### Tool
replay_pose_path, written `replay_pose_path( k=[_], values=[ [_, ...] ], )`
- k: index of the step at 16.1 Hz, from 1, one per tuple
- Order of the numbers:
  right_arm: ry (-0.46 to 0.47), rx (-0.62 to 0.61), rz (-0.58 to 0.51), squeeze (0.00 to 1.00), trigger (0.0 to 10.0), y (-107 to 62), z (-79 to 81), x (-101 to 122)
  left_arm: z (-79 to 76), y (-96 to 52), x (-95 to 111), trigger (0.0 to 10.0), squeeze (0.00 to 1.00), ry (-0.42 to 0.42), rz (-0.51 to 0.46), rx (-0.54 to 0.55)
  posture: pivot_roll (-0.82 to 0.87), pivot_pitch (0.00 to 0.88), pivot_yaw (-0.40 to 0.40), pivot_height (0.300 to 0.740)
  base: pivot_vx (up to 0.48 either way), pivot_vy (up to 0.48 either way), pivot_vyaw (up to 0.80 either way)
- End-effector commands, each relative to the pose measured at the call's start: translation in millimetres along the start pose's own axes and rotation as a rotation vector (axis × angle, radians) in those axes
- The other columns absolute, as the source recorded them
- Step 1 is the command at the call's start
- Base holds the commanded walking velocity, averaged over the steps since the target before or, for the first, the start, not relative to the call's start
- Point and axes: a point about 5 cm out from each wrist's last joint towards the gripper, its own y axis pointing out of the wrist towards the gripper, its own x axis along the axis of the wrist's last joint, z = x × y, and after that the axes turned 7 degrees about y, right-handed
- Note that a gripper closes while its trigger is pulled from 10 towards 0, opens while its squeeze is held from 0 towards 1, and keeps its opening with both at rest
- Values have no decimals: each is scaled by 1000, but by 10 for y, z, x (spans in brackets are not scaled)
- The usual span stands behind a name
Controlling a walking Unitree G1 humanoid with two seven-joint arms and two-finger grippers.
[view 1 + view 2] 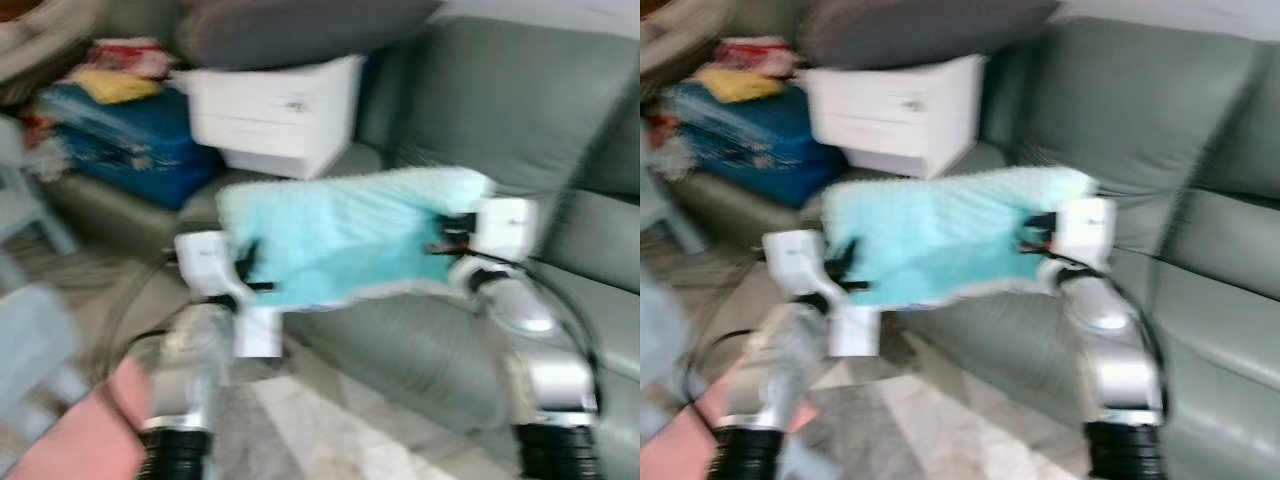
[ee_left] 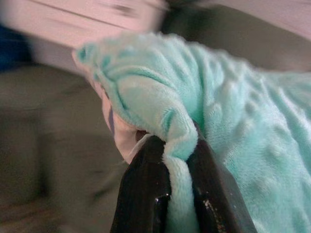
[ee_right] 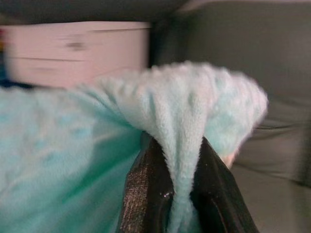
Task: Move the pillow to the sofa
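Left gripper (image 2: 177, 160) is clamped on a pinched fold of the pillow (image 1: 345, 235) at its left end; plush is squeezed between the two black fingers (image 2: 146, 189), as seen in the left wrist view. Right gripper (image 3: 187, 160) is likewise closed on a bunched fold at the pillow's right end, fabric pulled tight between its fingers (image 3: 148, 194).

The pillow is held in the air between the two arms, stretched roughly level, in front of the sofa (image 1: 520, 120) and over the front edge of its seat. Not yet resting on the seat, as far as can be judged; heavy blur.

Pillow is mint-green, dimpled plush. Judged light and very soft: the cover folds easily into the jaws and the body sags a little between the holds. Not fragile. Plush is judged fairly grippy, but only cover fabric is pinched, so slipping out of a fold is possible if it is tugged. Opposite ends are the sensible holds, as taken now.

On the left part of the sofa seat a white drawer unit (image 1: 275, 110) is seen with a dark cushion (image 1: 300, 30) on top; a blue bag (image 1: 125, 140) with clutter lies just beside it. The right part of the seat looks free and is judged the place for setting down.
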Motion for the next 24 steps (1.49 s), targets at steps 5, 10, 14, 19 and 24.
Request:
replay_pose_path(
  k=[5, 10, 14, 19, 24],
  values=[
    [15, 42, -39, 0, 10000, 16, 124, 82, 125, 18, 65, 10000, 0, -23, -4, 67, -103, 0, 6, 740, 57, 0, 0],
    [14, 45, -36, 0, 10000, 20, 129, 80, 128, 37, 89, 10000, 0, -18, -7, 68, -103, 0, 6, 740, 0, 0, 0],
    [13, 41, -23, 0, 10000, 22, 126, 68, 109, 36, 87, 10000, 0, -17, -4, 52, -104, 0, 5, 740, 0, 0, 0],
    [12, 36, -21, 0, 10000, 22, 122, 65, 107, 36, 80, 10000, 0, -17, -1, 45, -108, 0, 6, 740, 0, -227, -650],
    [15, 36, -21, 0, 10000, 18, 114, 68, 100, 34, 68, 10000, 0, -26, 2, 44, -111, 0, 7, 740, 0, -296, -759]
  ],
)
